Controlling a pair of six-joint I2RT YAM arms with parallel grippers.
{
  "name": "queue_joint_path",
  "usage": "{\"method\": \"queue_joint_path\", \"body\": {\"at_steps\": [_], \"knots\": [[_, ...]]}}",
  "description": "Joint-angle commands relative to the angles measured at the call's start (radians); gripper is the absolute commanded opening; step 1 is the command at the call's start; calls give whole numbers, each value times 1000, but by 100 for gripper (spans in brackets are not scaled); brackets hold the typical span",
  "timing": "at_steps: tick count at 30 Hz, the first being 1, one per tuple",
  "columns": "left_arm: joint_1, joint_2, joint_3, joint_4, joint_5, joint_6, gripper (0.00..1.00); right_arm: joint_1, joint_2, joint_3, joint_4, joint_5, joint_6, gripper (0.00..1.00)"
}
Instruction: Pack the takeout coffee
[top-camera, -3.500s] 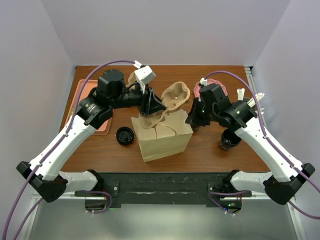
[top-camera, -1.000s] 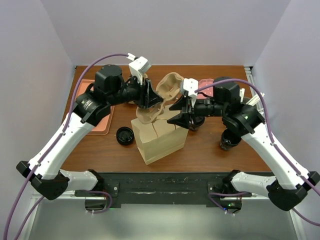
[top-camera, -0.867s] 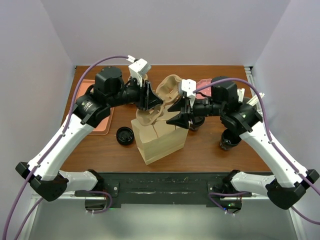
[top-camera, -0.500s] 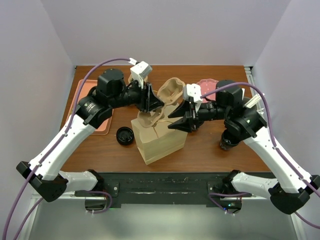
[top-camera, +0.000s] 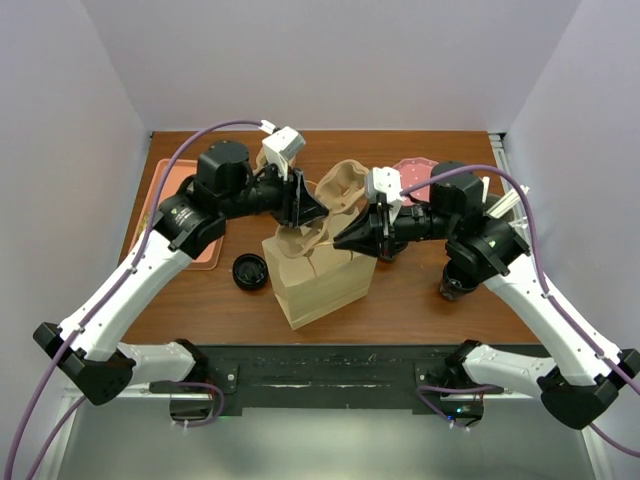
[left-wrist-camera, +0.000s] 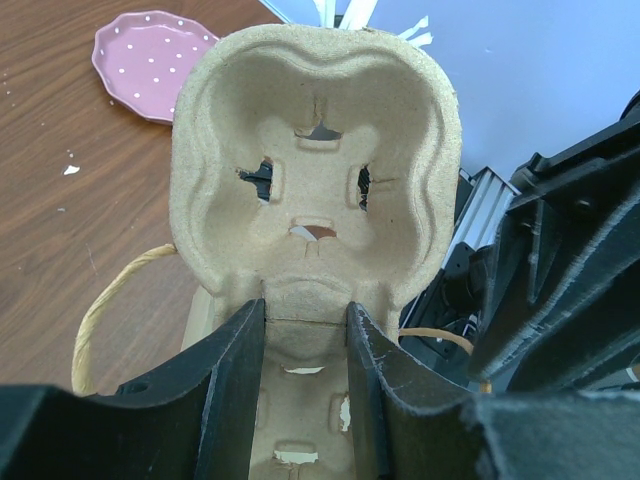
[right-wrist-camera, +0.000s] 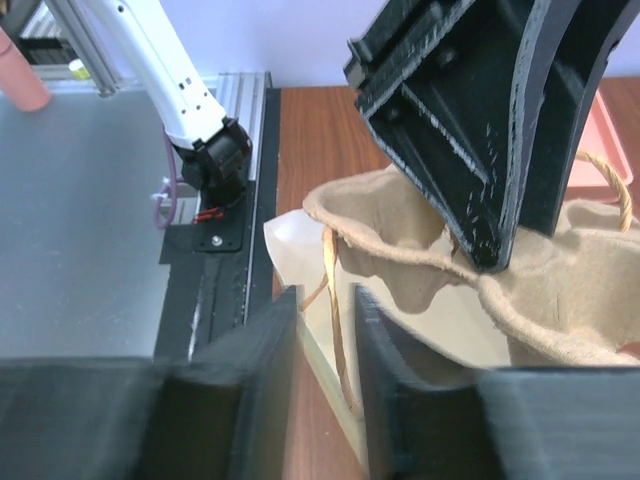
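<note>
One takeout coffee (top-camera: 250, 271), black with a black lid, stands on the table left of the tan paper bag (top-camera: 320, 285). A second one (top-camera: 455, 283) is partly hidden under my right arm. My left gripper (top-camera: 305, 212) (left-wrist-camera: 305, 310) is shut on the middle ridge of the tan pulp cup carrier (left-wrist-camera: 310, 150), holding it tilted over the bag's mouth. My right gripper (top-camera: 342, 240) (right-wrist-camera: 327, 300) stands at the bag's right rim (right-wrist-camera: 300, 240). A twine handle (right-wrist-camera: 335, 330) lies between its narrowly open fingers.
A pink dotted plate (top-camera: 412, 172) (left-wrist-camera: 150, 60) lies at the back right. A pink tray (top-camera: 205, 255) sits at the left under my left arm. The two grippers are close together above the bag.
My right gripper has moved left to the bag's rim and its fingers have opened slightly. The left gripper still holds the carrier in nearly the same place.
</note>
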Motion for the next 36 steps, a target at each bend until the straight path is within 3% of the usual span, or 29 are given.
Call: {"method": "queue_joint_path", "body": {"at_steps": [1,3,22,36], "knots": [[-3,-36,-30,29,22,-13,0,6,0,11,66,-20,5,5],[-1,-41,-37,28,17,-13,0,6,-8,8,55,-3,-2,0],[-3,-56,-56,-49,-15,10,0,6,-152,-155,178,48,47,0],[-4,-96,-169,107,39,-46,0,8,-160,-164,201,28,45,0]]}}
